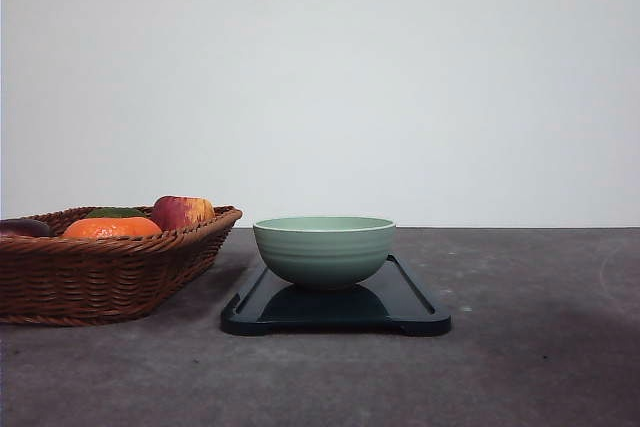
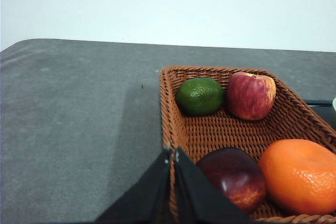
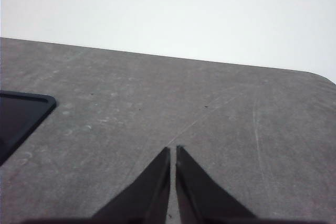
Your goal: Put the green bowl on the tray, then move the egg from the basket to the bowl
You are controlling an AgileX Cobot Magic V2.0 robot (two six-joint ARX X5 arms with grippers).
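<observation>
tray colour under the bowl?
Very dark blue-black, solid, no pattern: the flat rectangular tray under the pale green ceramic bowl. Best in the front view.

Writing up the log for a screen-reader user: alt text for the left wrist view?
A wicker basket on a grey table holds a green fruit, an apple, an orange and a dark red-brown egg. The left gripper, shut, sits at the basket's near rim.
</observation>
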